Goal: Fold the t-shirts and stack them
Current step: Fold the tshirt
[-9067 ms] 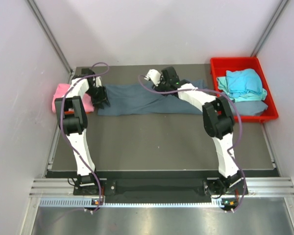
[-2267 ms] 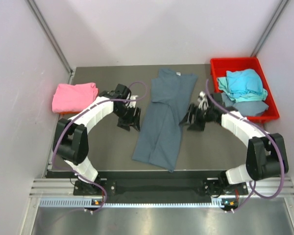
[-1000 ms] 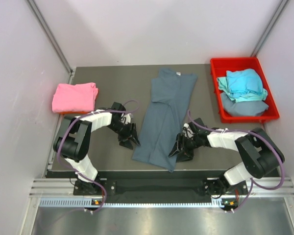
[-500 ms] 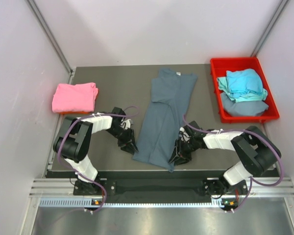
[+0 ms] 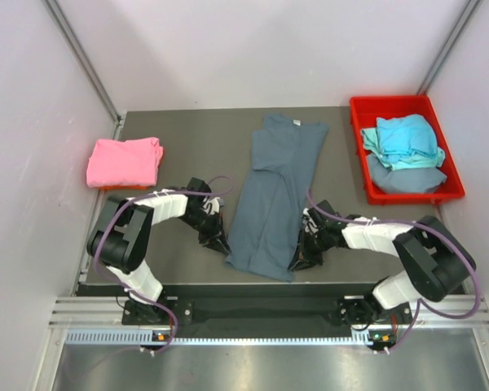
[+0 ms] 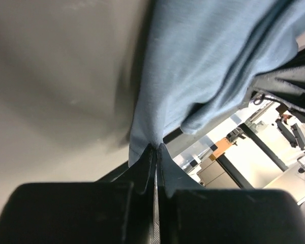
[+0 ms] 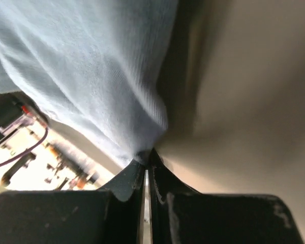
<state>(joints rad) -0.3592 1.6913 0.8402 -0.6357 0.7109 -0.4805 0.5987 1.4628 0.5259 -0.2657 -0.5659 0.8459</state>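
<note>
2 pinched tight on 1 grey tee: L pincer, R pincer; 1 pink tee apart.

One pink t-shirt, one teal bundle, two slate-blue t-shirts, one red bin, two arms.

Grey-blue t-shirt: folded lengthwise into a long strip, flat mid-table, collar far, hem near.
Its hem corners: pinched, one in the left gripper, one in the right gripper.
Pink t-shirt: folded, far left.
Teal t-shirt: crumpled in the red bin, atop a grey garment.
</note>
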